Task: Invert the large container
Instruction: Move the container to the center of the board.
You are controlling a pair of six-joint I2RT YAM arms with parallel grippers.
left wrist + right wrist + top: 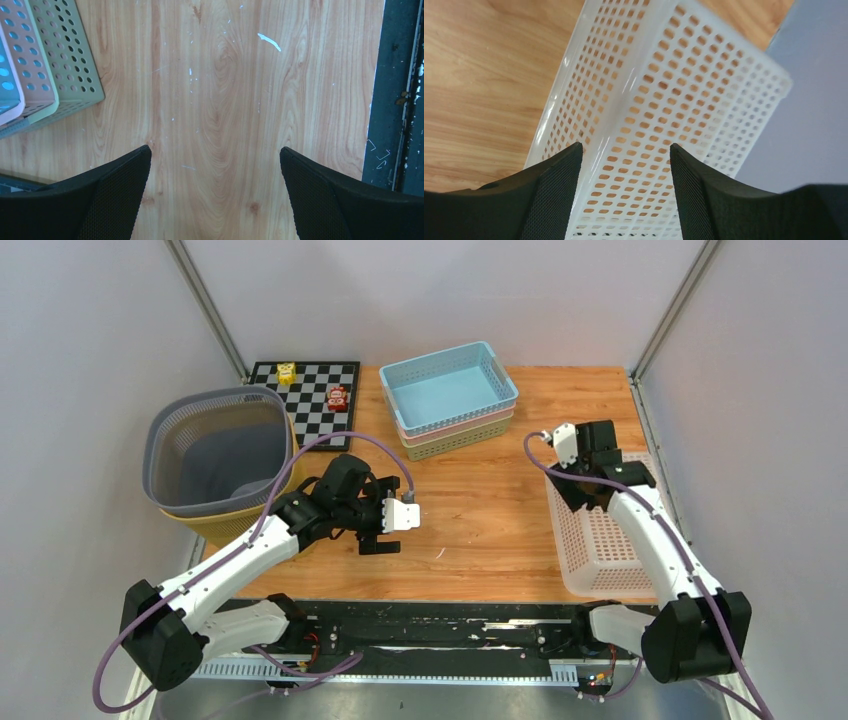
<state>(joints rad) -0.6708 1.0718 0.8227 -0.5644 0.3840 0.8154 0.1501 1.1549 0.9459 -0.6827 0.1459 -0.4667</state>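
At the far left a grey bin (160, 455) sits nested in a yellow bin (225, 527), and just behind them a chessboard (312, 410) carries a yellow toy (286, 372) and a red toy (338, 397). The left hand (215, 160) hangs over bare table (480, 510) near the bins, its fingers (110, 195) spread wide and grasping nothing. A small white scrap (269, 42) lies on the wood ahead of it. Toward the far middle stand three stacked trays: a blue tray (460, 420) on a pink tray (30, 55) on a green tray (70, 65). The large white basket (600, 550) lies along the right edge of the table, close to the side wall. I cannot tell whether its opening faces up. The right hand (626, 150) is at the basket's far left corner. Its fingers (554, 195) stand apart on either side of a perforated edge, released and not clamped on it.
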